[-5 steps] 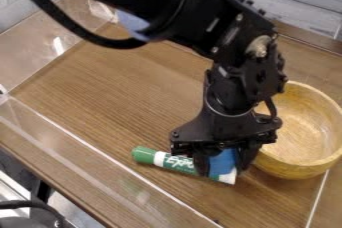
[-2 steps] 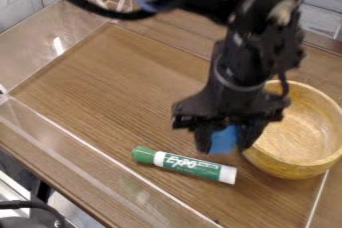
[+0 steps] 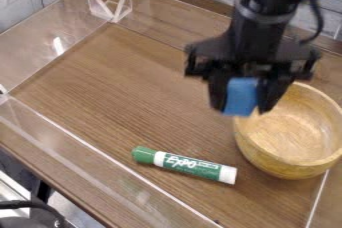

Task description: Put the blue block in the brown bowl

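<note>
- Right of centre in the frame: one blue block (image 3: 242,98), small and plain, held aloft in the pincer of the dark gripper (image 3: 242,91), whose fingers were closed on its sides.
- Lower right: one brown bowl (image 3: 291,162), round, of light wood, upright on the table (image 3: 107,102). The block appeared at its upper-left rim; whether it hung over the opening could not be told from this view.
- Lower centre: one green-and-white Expo marker (image 3: 186,164), lying to the left of the bowl and apart from it; not wanted for the task.
- Step in hand, as judged: the carry, with the grasp made and the placing outstanding.
- Next move, as judged: a shift rightward in the frame until the block stood over the bowl's hollow, a modest lowering, then release. Let go too soon, it might have struck the rim and dropped outside.
- Differences from the earlier frame: block and gripper stood higher in the frame and somewhat farther right, the block having formerly shown lower, by the bowl's left side. Marker and bowl kept their places; the grip was likewise unchanged.
</note>
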